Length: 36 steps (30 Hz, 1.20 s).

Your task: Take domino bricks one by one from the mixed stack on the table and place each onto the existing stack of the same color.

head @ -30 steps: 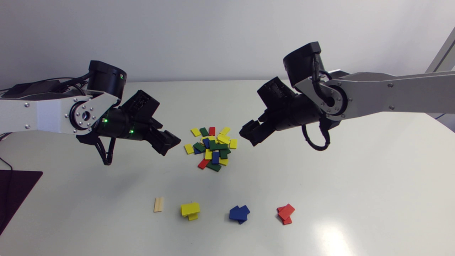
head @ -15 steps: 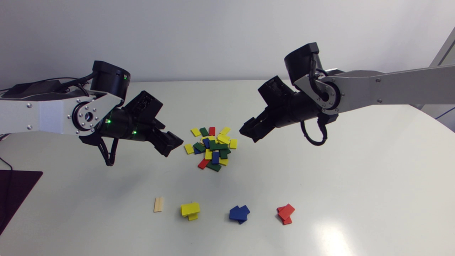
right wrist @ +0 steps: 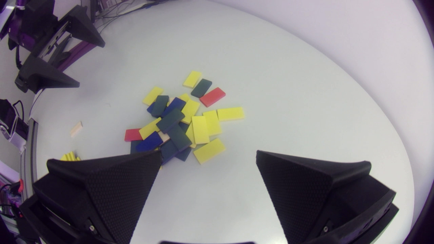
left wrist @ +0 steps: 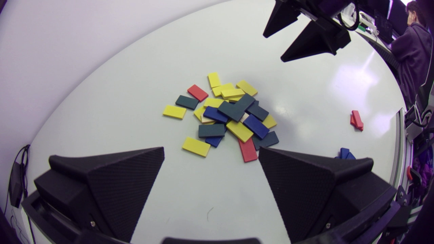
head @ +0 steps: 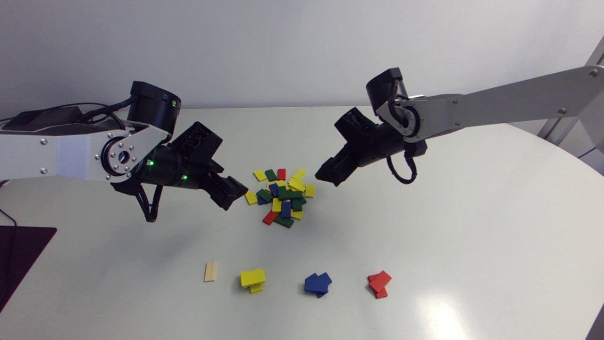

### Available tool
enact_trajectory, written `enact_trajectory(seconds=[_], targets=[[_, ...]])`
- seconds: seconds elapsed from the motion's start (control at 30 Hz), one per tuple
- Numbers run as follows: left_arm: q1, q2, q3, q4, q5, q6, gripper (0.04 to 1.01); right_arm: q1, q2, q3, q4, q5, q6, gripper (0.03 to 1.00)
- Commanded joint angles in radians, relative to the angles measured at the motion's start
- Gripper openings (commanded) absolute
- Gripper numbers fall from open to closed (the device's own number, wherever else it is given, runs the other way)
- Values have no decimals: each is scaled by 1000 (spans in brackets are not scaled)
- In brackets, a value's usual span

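A mixed pile of yellow, green, blue and red domino bricks point(head: 282, 196) lies at the table's middle. My left gripper point(head: 232, 192) hovers just left of the pile, open and empty. At the pile's upper right my right gripper point(head: 328, 175) hangs open, holding nothing. Along the front stand a yellow stack point(head: 252, 279), a blue stack point(head: 317, 284) and a red stack point(head: 379, 284). The left wrist view shows the pile point(left wrist: 229, 117) ahead of its open gripper point(left wrist: 211, 156). In the right wrist view the pile point(right wrist: 183, 123) lies ahead of that gripper point(right wrist: 208, 156).
A single pale wooden brick point(head: 211, 271) lies left of the yellow stack. A dark mat point(head: 19, 255) covers the table's point(head: 472, 226) front left corner.
Both arms have moved in toward the pile: the left gripper shifted right and slightly down, the right arm swung and its gripper came down a little. No brick has moved.
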Motion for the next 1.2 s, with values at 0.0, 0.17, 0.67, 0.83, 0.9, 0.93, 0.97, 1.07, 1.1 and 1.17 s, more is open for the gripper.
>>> enact_trajectory(seconds=[0.0,0.17,0.67,0.83,0.9,0.93,0.97,1.07,1.1,1.17], targets=[[-7,9,19,-11,-2,-18,990,12,52,44,-25,-14,-43,974],[-8,14,19,-11,-3,-18,990,13,108,87,-46,-34,-91,970],[-16,31,14,-6,-3,-12,990,22,213,215,-164,-63,-209,970],[-16,35,13,-4,-3,-11,990,24,243,241,-198,-69,-251,970],[-16,37,13,-4,-3,-9,990,24,255,252,-212,-69,-271,969],[-16,38,13,-4,-3,-9,990,25,259,257,-218,-69,-275,969],[-16,41,13,-4,-3,-9,990,25,262,260,-222,-69,-281,969],[-16,45,13,-4,-3,-6,990,25,269,266,-239,-69,-304,967],[-19,45,13,-3,-3,-6,990,27,272,269,-247,-69,-312,967],[-19,46,13,-3,-3,-6,990,28,276,278,-267,-66,-333,967]])
